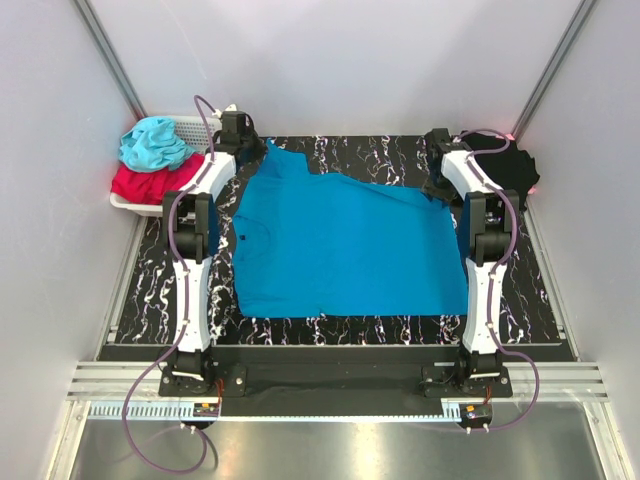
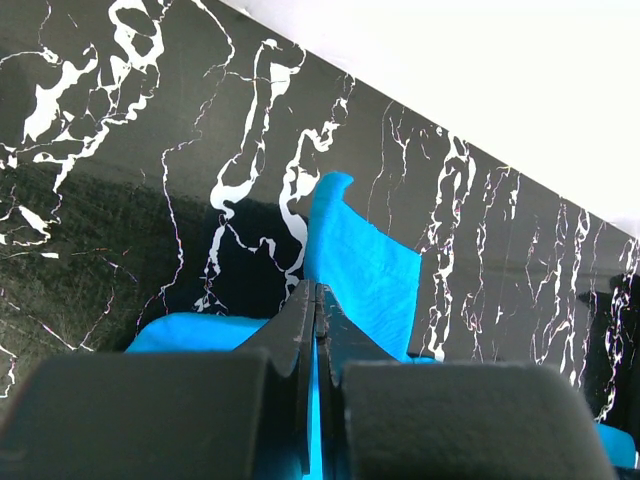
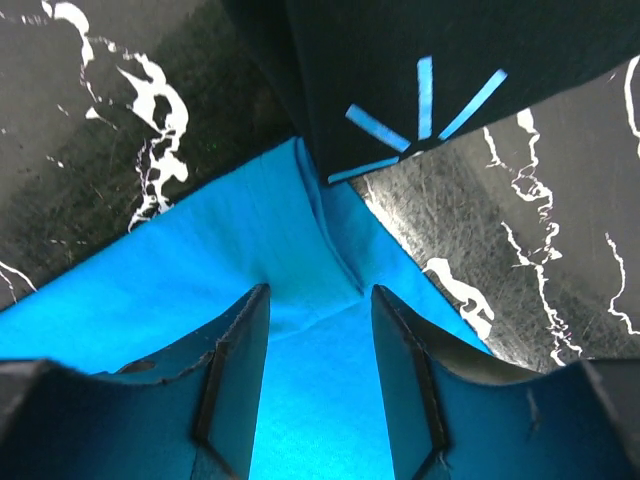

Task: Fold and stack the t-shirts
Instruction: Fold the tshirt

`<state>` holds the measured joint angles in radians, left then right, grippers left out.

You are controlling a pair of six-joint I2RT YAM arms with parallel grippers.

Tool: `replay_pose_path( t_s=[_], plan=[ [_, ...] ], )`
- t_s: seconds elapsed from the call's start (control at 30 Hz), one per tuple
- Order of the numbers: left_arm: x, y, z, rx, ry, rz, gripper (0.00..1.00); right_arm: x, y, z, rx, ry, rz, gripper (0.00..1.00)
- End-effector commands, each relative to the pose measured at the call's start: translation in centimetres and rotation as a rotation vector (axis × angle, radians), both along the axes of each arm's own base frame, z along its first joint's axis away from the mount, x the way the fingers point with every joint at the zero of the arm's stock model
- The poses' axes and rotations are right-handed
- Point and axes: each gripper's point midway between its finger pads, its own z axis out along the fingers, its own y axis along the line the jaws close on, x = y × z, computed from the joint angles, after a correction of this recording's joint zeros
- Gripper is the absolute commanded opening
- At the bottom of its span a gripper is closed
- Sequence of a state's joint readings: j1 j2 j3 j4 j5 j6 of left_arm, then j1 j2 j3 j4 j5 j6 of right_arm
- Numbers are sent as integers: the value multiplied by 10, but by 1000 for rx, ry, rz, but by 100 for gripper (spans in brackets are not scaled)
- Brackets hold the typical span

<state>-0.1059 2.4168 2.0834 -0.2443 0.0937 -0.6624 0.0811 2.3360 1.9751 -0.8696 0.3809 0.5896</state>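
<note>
White booth walls all round, and below me the black marbled tabletop (image 1: 330, 150). The blue t-shirt (image 1: 345, 245) lies spread flat across the middle of it, not yet folded. The black t-shirt (image 1: 510, 165) sits bunched at the far right corner, and a white basket (image 1: 203, 124) of spare cloth waits far left.

My left gripper (image 2: 315, 290) is clenched on the blue shirt's far left corner, with a flap of cloth poking up past the tips. My right gripper (image 3: 320, 290) is about half open, straddling the far right corner and grasping nothing.

Here's the worry on the right: the black shirt's edge, starburst print (image 3: 425, 120) and all, seems to lap onto that blue corner just ahead of my fingers. If I close too far forward I could nip both shirts and drag the black one into the fold.

On the left my bite looks thin and close to the edge, so a brisk pull might slip it out. With one corner held and the other loose, any lift now would skew the shirt.
</note>
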Motion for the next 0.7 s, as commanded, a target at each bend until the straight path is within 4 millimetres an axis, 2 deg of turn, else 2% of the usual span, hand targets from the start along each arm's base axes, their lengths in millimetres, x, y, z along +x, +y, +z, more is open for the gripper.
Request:
replay_pose_path(
  t_s=[0.0, 0.13, 0.23, 0.27, 0.33, 0.4, 0.53, 0.67],
  plan=[
    [3, -2, 59, 9, -117, -13, 0, 10, -8, 16, -32, -31, -5, 52],
    [3, -2, 60, 11, -117, -15, 0, 11, -6, 10, -21, -21, 0, 49],
    [1, -3, 61, 13, -115, -19, 0, 9, -3, 4, -7, -6, 1, 31],
    [1, -2, 62, 16, -117, -19, 0, 8, -3, 3, -2, -2, 1, 29],
    [1, -1, 63, 18, -117, -18, 0, 7, -2, 2, 1, 1, -3, 29],
    [0, -1, 65, 20, -121, -20, 0, 7, -3, 6, -2, -5, -8, 36],
    [1, -2, 69, 18, -127, -23, 0, 3, -12, 12, -48, -1, -24, 43],
    [0, -2, 68, 14, -125, -24, 0, 1, -16, 10, -63, 12, -25, 43]
  ],
)
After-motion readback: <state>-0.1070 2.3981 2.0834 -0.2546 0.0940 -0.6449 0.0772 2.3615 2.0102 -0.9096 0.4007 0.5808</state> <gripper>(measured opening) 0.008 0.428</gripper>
